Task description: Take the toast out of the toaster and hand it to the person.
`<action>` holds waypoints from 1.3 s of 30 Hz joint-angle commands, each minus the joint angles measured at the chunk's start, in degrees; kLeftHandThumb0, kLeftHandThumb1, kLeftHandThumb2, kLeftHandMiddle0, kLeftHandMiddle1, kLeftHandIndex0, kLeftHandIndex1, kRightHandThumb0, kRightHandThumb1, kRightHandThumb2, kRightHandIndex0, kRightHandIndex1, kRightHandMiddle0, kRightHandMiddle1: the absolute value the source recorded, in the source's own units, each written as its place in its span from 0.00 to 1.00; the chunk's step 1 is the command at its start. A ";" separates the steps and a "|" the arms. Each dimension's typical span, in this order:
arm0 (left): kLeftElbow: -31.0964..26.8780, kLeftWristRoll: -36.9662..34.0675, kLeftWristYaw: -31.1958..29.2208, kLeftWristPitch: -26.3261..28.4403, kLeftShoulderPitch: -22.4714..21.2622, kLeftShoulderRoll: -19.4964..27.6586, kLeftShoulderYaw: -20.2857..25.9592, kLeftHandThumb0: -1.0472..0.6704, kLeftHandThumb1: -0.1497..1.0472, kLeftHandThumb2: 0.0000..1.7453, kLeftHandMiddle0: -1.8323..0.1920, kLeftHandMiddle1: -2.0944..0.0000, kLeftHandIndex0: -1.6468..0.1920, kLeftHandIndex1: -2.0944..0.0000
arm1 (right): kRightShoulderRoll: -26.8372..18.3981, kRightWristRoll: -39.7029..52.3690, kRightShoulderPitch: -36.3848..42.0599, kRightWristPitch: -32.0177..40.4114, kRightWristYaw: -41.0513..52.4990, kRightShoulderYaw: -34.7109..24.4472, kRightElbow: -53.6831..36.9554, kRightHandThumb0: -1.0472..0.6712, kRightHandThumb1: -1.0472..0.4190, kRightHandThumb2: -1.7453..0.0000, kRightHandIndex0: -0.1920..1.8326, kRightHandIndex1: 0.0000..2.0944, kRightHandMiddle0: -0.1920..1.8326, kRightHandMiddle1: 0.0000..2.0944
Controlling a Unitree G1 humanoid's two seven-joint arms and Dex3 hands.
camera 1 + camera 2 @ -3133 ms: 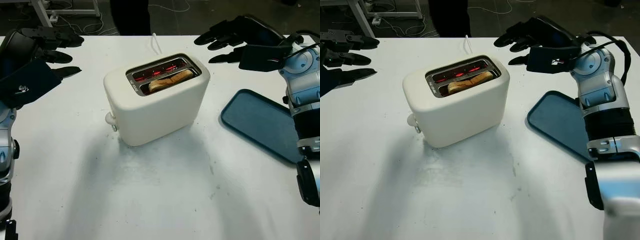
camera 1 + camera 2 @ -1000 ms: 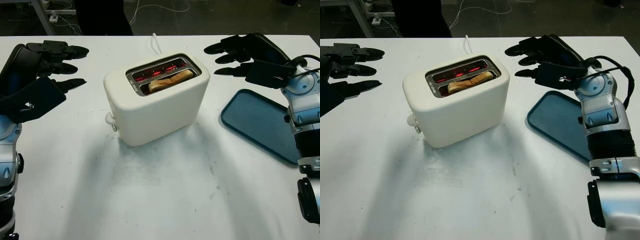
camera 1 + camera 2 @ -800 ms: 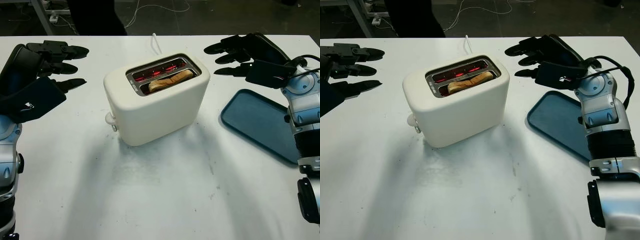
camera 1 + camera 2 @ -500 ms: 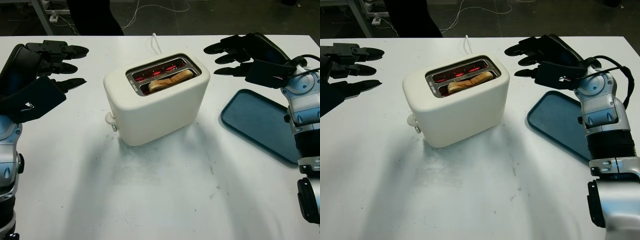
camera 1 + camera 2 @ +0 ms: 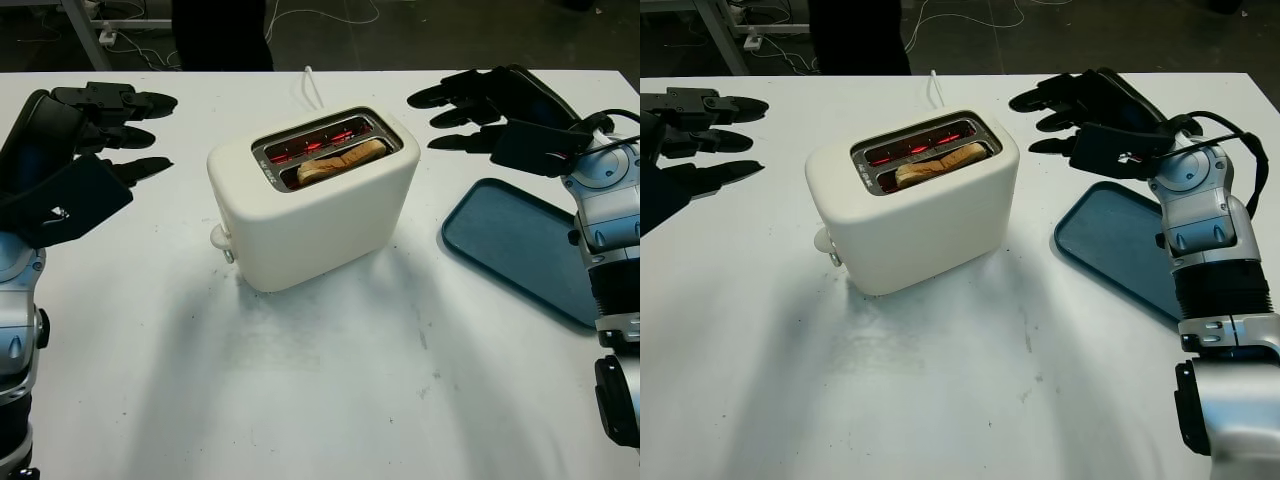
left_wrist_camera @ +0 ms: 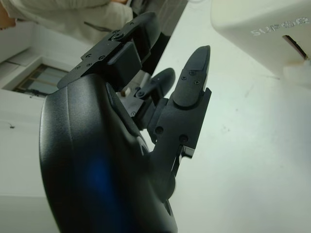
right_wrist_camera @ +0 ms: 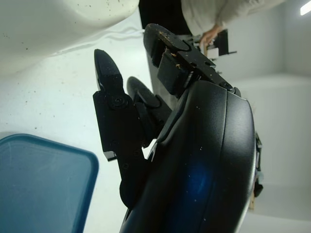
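On the white surface, nothing of the robot has moved over the last second; only the person at 12 o'clock has shifted, so extraction has not begun. The toaster stands at centre, toast in its nearer slot, elements glowing. A blue tray lies at 3 o'clock. The left hand at 9 o'clock and right hand at 2 o'clock hover released, empty. The right wrist view adds the person's hand.

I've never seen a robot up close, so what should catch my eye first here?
A white toaster mid-table, its slots glowing red, with toast in the near slot. Two black hands, left and right, hover open on either side of it. A blue tray lies at the right.
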 commanded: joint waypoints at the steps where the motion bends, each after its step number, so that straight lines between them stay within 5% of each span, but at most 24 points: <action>1: 0.03 0.53 0.42 -0.32 0.73 -0.15 0.46 0.46 0.82 0.00 0.52 0.83 0.44 0.99 | -0.30 0.19 0.51 -0.15 0.11 0.22 -0.46 0.43 0.11 1.00 0.52 0.01 0.47 0.00; 39: 0.54 0.43 0.21 -0.85 0.50 0.07 0.51 0.47 0.82 0.00 0.53 0.82 0.44 1.00 | -0.48 0.55 -0.40 -2.14 0.82 0.16 1.80 0.44 0.13 1.00 0.62 0.05 0.55 0.03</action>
